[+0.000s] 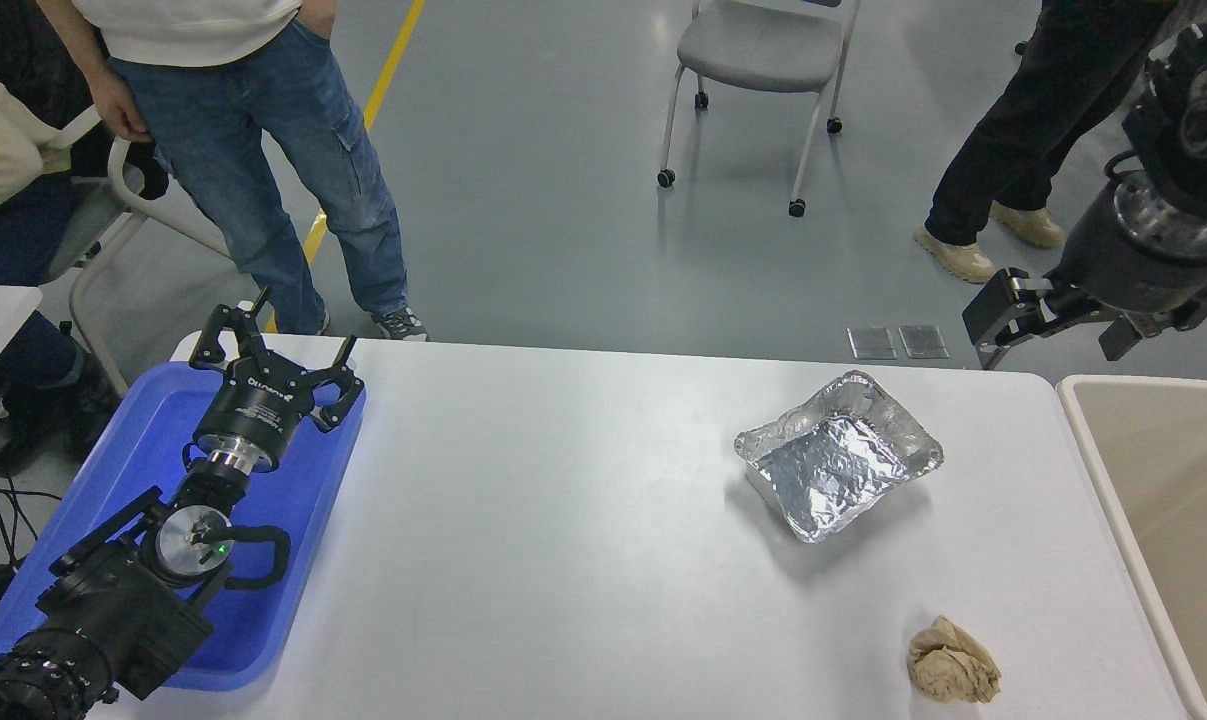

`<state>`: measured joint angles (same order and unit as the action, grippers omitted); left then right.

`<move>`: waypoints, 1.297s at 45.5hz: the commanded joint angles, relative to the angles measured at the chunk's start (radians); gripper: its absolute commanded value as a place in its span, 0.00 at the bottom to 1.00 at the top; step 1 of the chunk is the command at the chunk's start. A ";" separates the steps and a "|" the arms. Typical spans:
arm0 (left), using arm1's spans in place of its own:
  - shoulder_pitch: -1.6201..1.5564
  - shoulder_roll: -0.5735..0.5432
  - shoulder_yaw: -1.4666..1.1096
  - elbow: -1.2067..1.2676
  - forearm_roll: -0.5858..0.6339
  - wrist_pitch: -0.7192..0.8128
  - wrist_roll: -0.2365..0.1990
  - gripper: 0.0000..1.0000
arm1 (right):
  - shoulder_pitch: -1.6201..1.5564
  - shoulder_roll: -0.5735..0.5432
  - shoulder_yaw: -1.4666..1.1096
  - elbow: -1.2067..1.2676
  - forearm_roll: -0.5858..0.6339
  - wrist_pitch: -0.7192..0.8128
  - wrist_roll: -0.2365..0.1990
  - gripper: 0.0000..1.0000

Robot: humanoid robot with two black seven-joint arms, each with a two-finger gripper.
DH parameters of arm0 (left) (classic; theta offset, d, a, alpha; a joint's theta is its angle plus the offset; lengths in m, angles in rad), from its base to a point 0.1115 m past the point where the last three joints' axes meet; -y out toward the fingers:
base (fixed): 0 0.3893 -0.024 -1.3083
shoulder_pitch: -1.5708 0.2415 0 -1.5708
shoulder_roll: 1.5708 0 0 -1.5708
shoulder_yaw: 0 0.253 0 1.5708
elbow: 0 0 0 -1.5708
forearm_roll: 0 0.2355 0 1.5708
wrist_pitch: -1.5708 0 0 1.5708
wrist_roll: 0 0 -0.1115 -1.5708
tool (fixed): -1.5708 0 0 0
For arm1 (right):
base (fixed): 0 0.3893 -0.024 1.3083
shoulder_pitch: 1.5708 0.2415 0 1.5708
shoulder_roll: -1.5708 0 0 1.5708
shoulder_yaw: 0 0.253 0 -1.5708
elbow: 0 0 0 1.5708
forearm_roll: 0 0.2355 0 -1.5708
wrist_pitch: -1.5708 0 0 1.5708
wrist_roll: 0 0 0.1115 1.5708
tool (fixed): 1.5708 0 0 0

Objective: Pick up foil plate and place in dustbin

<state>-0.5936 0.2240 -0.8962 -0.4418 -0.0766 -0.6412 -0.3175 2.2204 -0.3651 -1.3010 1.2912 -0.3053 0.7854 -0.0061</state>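
Observation:
The foil plate is a crinkled silver tray lying on the white table, right of centre. The dustbin is a large beige bin at the table's right end, cut off by the picture's edge. My right gripper hangs raised at the upper right, beyond the table's far edge, above and to the right of the foil plate and near the bin's far corner. It is open and empty. My left gripper is parked open over the blue tray at the lower left.
A crumpled tan paper ball lies near the table's front right, next to the bin. Two people stand at the far side, one at the upper left, one at the upper right. A grey chair stands behind.

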 commanded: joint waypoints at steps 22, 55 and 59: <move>0.000 0.000 -0.001 0.000 0.000 0.000 0.000 1.00 | -0.002 -0.002 0.012 -0.001 0.000 0.000 0.000 1.00; 0.002 0.000 -0.001 0.000 0.000 -0.001 0.000 1.00 | -0.030 -0.031 0.029 -0.001 0.005 0.000 0.000 1.00; 0.002 0.000 -0.001 0.000 0.000 -0.001 0.000 1.00 | -0.059 -0.031 0.029 -0.001 0.005 0.000 0.000 1.00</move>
<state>-0.5924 0.2240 -0.8974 -0.4418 -0.0767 -0.6419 -0.3175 2.2018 -0.3914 -1.2808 1.2908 -0.3027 0.7854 -0.0061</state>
